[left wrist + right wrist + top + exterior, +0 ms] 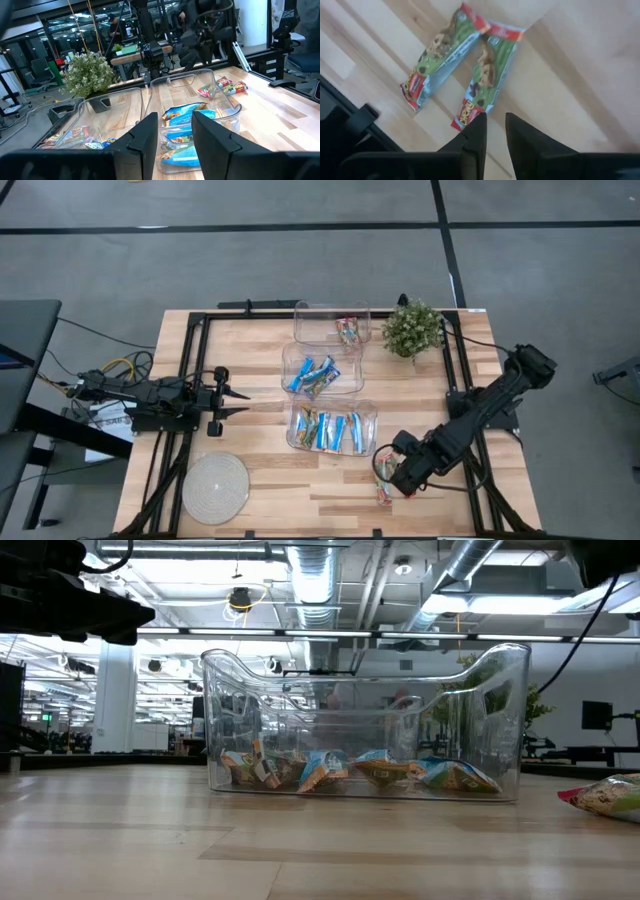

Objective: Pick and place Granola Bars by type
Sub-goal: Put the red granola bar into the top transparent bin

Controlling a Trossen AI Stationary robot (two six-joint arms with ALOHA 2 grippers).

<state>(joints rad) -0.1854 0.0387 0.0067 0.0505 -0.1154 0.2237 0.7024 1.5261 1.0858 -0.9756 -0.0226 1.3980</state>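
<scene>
Two red-green-orange granola bars [440, 55] [487, 75] lie flat, side by side, on the wooden table near its right front; one shows in the low view [605, 795]. My right gripper [492, 131] points down above them, its fingers a little apart, open with nothing between them; its tips stand over the near end of one bar. Three clear bins stand in a row in the middle: red-green bars in the far bin [332, 325], blue bars in the middle bin [322, 370], tan-and-blue bars in the near bin [330, 427]. My left gripper [235, 400] waits level at the table's left, open.
A potted plant [411, 328] stands at the far right beside the far bin. A round woven mat [215, 487] lies at the near left. A black frame [455, 380] runs along the table's edges. Bare wood lies between the bins and the left arm.
</scene>
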